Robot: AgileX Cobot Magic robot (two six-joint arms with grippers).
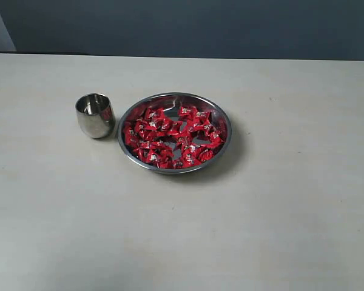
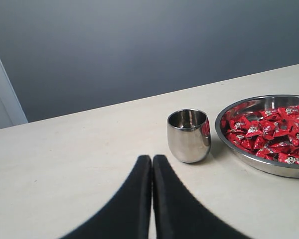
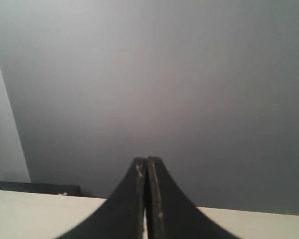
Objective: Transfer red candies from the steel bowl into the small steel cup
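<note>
- Steel items first: steel bowl (image 1: 225,124) sits about mid-table, just right of the small steel cup (image 1: 95,115) in the exterior view. Narrow gap between them, not touching as far as I can tell.
- All red candies (image 1: 170,136) in sight are in the bowl, a loose heap over most of the flat bottom with bits of bare steel showing through. None on the table (image 1: 261,230).
- Cup upright, mouth up. No red visible inside from the exterior or left wrist view, though the very bottom isn't fully seen. Red on its side looks like reflection only.
- State of left gripper (image 2: 152,158): fingers pressed together, nothing between them, well above the table, pointing toward the cup but apart from it.
- State of right gripper (image 3: 146,160): fingers together too, empty. It faces the grey wall (image 3: 189,74) beyond the table; bowl and cup not in its view.
- Neither arm shows in the exterior view.
- Progress, my read: nothing transferred, task at its very start.
- Left to do: open a gripper, go into the bowl, pinch a candy, carry it over the cup, release, and repeat many times.
- Risks, judged: wrappers are shiny and overlap, so a double pick or a slip is likely. The cup mouth is small, and the cup may tip if bumped.
</note>
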